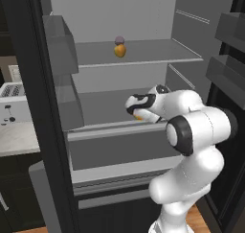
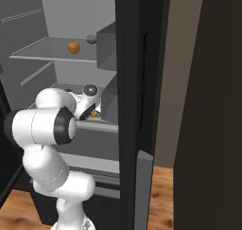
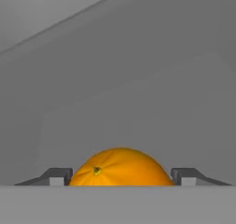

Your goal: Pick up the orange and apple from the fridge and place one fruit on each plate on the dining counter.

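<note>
A rendered kitchen. At the far left a white toaster [image 1: 10,100] sits on a pale stone counter [image 1: 16,138] above dark cabinets [image 1: 19,189]. Warm wood plank flooring [image 2: 160,196] shows at the bottom, near the base. On the right a tall, dark brown panel [image 2: 212,106] stands beside a beige wall [image 2: 177,58]. Lighting is soft and even.

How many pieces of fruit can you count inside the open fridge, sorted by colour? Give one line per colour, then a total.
Bright orange: 1, the orange between the fingers of the hand on the middle shelf.
Yellow-orange: 1, the apple on the upper shelf.
Dull purple: 1, the purple ball just behind the apple.
Total: 3 in the fridge.
</note>
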{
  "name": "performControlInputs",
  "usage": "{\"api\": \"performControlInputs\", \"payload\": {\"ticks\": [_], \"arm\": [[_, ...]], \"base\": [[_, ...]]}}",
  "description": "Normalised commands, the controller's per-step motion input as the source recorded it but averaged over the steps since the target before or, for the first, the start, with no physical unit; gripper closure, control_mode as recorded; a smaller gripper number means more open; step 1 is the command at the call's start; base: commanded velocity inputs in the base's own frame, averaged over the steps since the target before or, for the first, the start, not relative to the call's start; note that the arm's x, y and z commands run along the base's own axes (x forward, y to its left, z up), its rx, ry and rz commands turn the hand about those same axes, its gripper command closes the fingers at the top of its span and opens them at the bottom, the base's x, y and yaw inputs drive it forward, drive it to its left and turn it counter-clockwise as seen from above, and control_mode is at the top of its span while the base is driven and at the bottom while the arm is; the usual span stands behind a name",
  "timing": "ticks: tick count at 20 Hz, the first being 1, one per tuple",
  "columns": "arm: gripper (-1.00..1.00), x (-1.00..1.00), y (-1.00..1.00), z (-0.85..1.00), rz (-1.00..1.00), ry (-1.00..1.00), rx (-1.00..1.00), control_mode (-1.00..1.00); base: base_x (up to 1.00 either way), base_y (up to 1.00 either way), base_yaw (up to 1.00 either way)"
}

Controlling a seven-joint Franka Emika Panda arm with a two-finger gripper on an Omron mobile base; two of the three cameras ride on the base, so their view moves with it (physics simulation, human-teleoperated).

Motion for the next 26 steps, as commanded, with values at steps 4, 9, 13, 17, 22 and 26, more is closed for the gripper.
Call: {"api": "performControlInputs", "payload": {"ticks": [4, 9, 13, 17, 22, 26], "arm": [[1.00, -1.00, 0.00, 0.86, -0.13, 0.18, 0.00, -1.00], [1.00, -1.00, 0.00, 1.00, -0.19, 0.25, 0.00, -1.00], [1.00, -1.00, -0.04, 0.77, -0.12, 0.19, 0.00, -1.00], [1.00, -1.00, -0.30, 0.16, -0.01, 0.03, 0.00, -1.00], [1.00, -1.00, -0.16, -0.09, 0.00, -0.04, 0.00, -1.00], [1.00, -0.66, 0.00, -0.03, 0.02, 0.00, 0.00, -1.00]], "base": [[0.00, 0.00, 0.00], [0.00, 0.00, 0.00], [0.00, 0.00, 0.00], [0.00, 0.00, 0.00], [0.00, 0.00, 0.00], [0.00, 0.00, 0.00]]}}
